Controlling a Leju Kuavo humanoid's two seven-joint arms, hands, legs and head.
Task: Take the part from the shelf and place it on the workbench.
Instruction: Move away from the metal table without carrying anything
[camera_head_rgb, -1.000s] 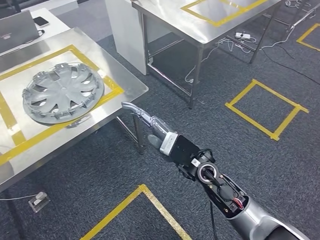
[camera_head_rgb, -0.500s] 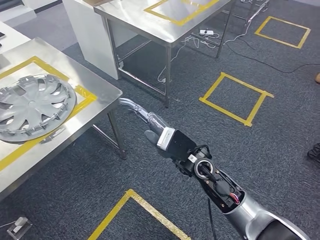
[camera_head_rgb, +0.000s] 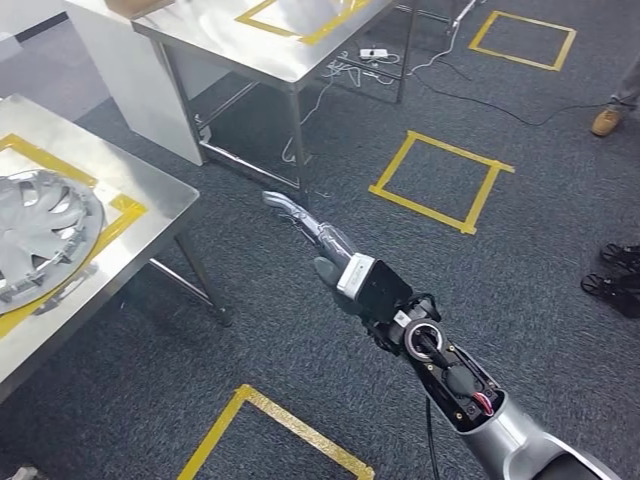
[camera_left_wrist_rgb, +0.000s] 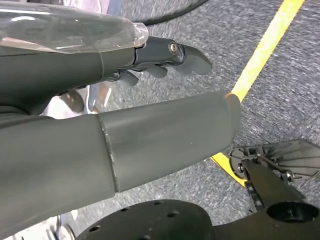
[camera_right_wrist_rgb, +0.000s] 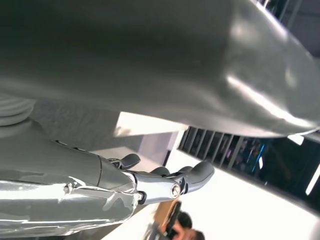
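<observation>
Hubcap on tabletop, hands empty

Hubcap (camera_head_rgb: 38, 235) lies flat on the tabletop (camera_head_rgb: 147, 195) at nine o'clock. Right hand (camera_head_rgb: 313, 240) reaches out over the floor, fingers straight, holding nothing; left hand (camera_left_wrist_rgb: 113, 100) likewise empty. Probably light, stiffish plastic with a slick finish; take it by the rim.

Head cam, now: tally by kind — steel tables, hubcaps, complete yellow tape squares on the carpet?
Steel tables: 2
Hubcaps: 1
Complete tape squares on carpet: 2
Total: 5
</observation>
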